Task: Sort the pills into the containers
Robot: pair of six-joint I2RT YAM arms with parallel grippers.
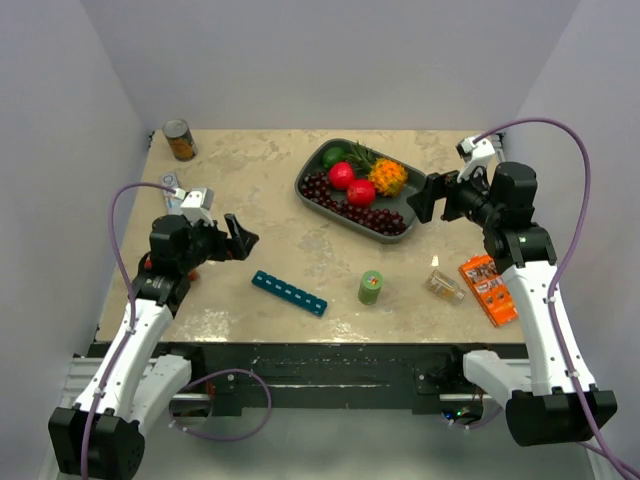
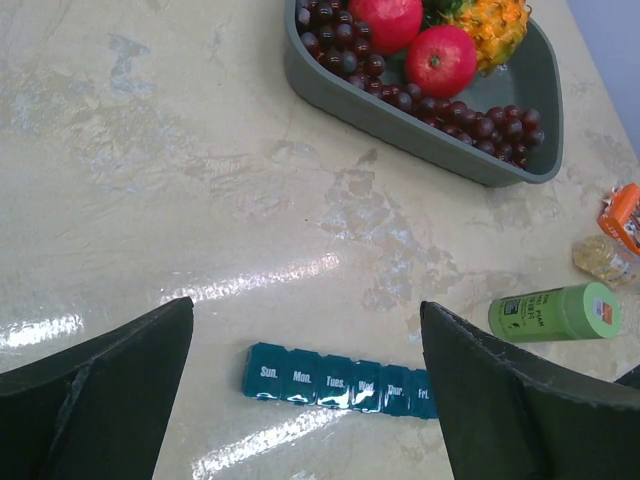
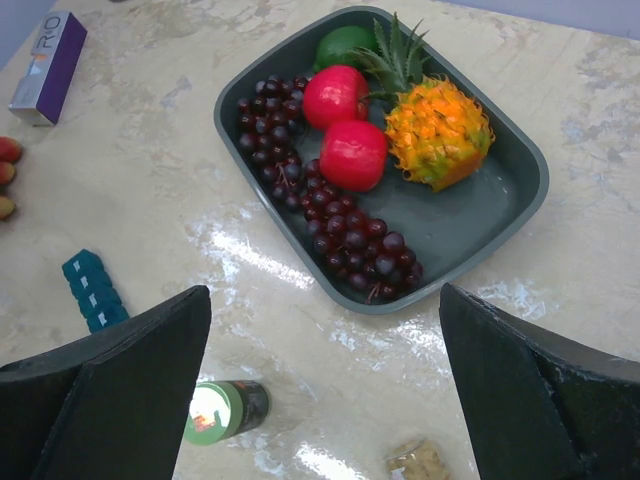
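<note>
The teal-blue pill organizer (image 1: 289, 293) lies closed on the table near the front, its lids marked with day names in the left wrist view (image 2: 340, 377). One end of it shows in the right wrist view (image 3: 93, 291). A small clear packet of yellowish pills (image 1: 445, 286) lies right of a green bottle (image 1: 371, 287). My left gripper (image 1: 240, 238) is open and empty, above and left of the organizer (image 2: 305, 305). My right gripper (image 1: 425, 198) is open and empty, hovering at the fruit tray's right end (image 3: 325, 290).
A dark grey rectangular tray (image 1: 318, 155) of grapes, red fruit and a pineapple sits at the back centre. An orange packet (image 1: 489, 289) lies at the right, a can (image 1: 180, 140) at the back left, and a small purple box (image 3: 48, 66) at the left.
</note>
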